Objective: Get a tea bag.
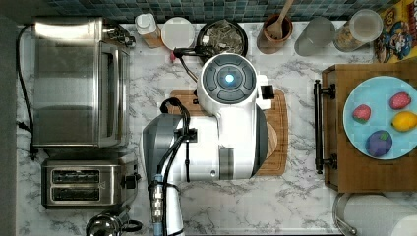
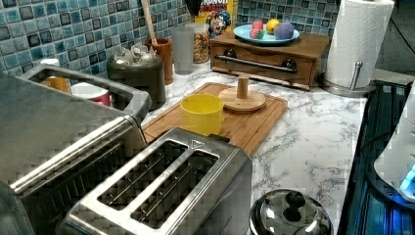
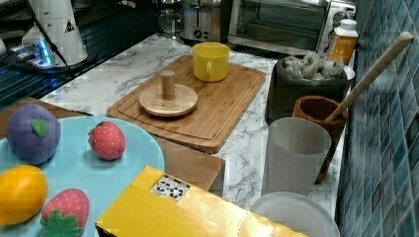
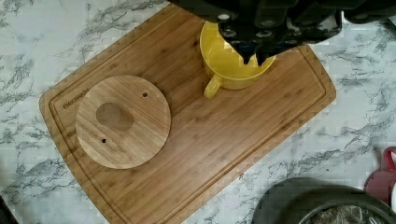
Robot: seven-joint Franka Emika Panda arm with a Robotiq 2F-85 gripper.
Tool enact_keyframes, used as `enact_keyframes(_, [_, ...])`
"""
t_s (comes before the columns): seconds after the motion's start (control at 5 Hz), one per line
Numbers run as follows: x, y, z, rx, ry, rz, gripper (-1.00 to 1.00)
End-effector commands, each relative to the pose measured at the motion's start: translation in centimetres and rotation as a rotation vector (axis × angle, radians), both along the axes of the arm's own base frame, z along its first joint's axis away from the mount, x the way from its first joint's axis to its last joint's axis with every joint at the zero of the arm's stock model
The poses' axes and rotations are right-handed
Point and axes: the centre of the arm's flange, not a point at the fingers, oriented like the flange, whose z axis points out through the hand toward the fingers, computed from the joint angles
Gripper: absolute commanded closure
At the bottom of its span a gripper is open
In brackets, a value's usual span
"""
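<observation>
A heap of grey-beige tea bags fills a round black bowl at the back of the counter. The same tea bags are in the right view beside a brown pot, in the left view against the tiled wall, and at the edge of the wrist view. My gripper hangs above a yellow mug on the wooden board, fingertips together and holding nothing. It is well apart from the bowl. In the top view my white arm covers the board's middle.
On the wooden cutting board are the yellow mug and a round wooden stand with a peg. A toaster oven and toaster line the top view's left. A wooden drawer box with a fruit plate stands at the top view's right.
</observation>
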Motion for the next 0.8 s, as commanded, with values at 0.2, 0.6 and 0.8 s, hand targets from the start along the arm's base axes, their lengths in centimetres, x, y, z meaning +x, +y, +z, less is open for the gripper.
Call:
enact_keyframes(0.2, [-0.2, 0.5, -0.5, 0.009, 0.008, 0.020, 1.00])
enact_keyframes(0.6, [5.0, 0.5, 1.1, -0.026, -0.129, -0.067, 1.00])
enact_keyframes(0.8, [6.4, -0.1, 2.3, -0.006, -0.203, -0.132, 1.00])
